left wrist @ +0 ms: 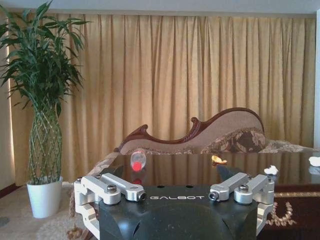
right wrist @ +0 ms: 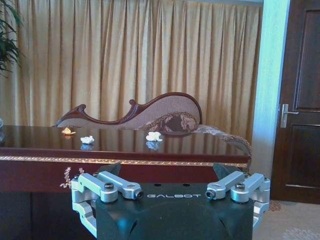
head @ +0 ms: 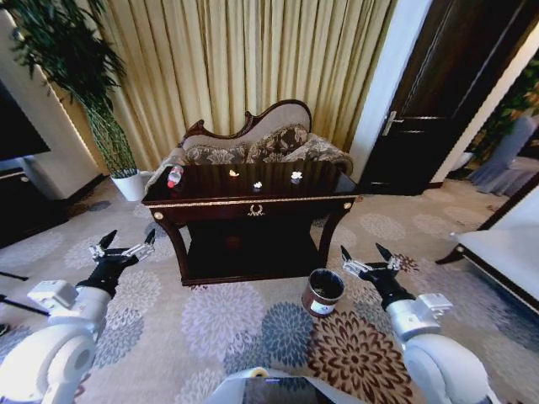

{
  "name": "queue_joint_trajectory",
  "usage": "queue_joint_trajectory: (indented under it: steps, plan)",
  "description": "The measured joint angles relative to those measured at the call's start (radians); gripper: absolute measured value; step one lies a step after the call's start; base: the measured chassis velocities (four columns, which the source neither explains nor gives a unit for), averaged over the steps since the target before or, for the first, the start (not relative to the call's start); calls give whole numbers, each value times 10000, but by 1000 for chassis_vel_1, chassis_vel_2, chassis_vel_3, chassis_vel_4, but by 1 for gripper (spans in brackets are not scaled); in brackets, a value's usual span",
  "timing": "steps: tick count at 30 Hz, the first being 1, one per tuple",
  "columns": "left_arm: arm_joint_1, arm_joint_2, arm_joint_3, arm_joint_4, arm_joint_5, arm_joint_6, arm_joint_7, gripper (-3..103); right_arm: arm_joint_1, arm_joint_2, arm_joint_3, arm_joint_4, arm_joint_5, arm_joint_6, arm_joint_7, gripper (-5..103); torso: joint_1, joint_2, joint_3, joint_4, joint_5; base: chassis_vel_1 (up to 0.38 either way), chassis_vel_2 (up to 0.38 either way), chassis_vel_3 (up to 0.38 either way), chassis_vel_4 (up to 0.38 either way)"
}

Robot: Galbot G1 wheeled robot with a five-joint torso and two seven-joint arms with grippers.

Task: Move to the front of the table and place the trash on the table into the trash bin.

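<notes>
While both empty grippers, left [head: 126, 244] and right [head: 366, 254], hover spread wide, 3 paper scraps [head: 257, 185] dot the table [head: 253, 204], 1 trash bin [head: 322, 291] standing on the carpet in the head view.

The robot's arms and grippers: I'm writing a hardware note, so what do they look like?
Both arms have rounded white shells with a boxy white wrist block, then a black section. The left gripper and right gripper each carry two pointed black fingers on silver metal linkages with bolts. In the wrist views, the black gripper body bears white lettering reading GALBOT.
</notes>
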Motion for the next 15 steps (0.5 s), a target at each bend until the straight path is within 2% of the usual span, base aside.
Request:
queue_joint_trajectory:
  steps: [15]
  plan:
    - [14,-41,17,9,81,-47,48,100,3,21,-17,-4,3,70,-51,100,-1,0,0,-1,1,-188,195,197,-199]
